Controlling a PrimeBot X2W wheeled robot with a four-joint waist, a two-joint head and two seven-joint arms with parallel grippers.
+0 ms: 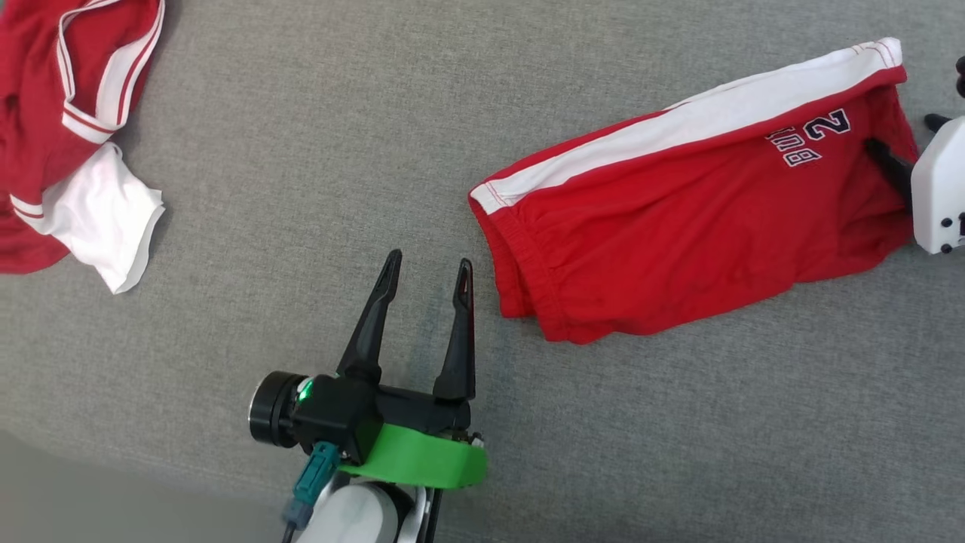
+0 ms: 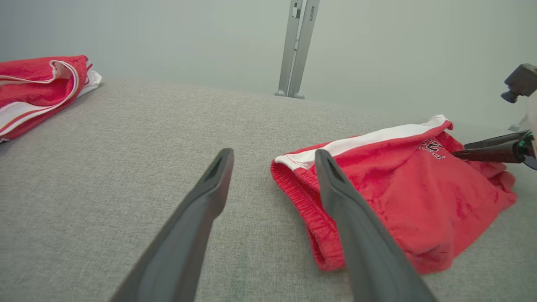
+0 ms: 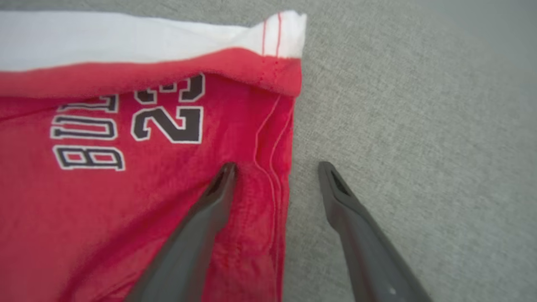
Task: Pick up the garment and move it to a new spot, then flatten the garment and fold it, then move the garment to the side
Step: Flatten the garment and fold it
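Note:
The garment [image 1: 678, 204], red shorts with a white side stripe and dark lettering, lies folded on the grey surface at the right. My left gripper [image 1: 428, 262] stands open just left of its waistband, apart from the cloth; in the left wrist view the garment [image 2: 402, 188] lies behind the right finger of that gripper [image 2: 272, 154]. My right gripper [image 3: 277, 165] is open at the garment's [image 3: 126, 188] hem end, one finger over the red cloth, the other over the bare surface. It holds nothing. From the head it sits at the far right edge [image 1: 897, 130].
A second red and white garment [image 1: 68, 128] lies crumpled at the far left, also seen from the left wrist [image 2: 37, 92]. A grey metal post [image 2: 295, 46] stands beyond the far edge of the grey fabric surface [image 1: 301, 151].

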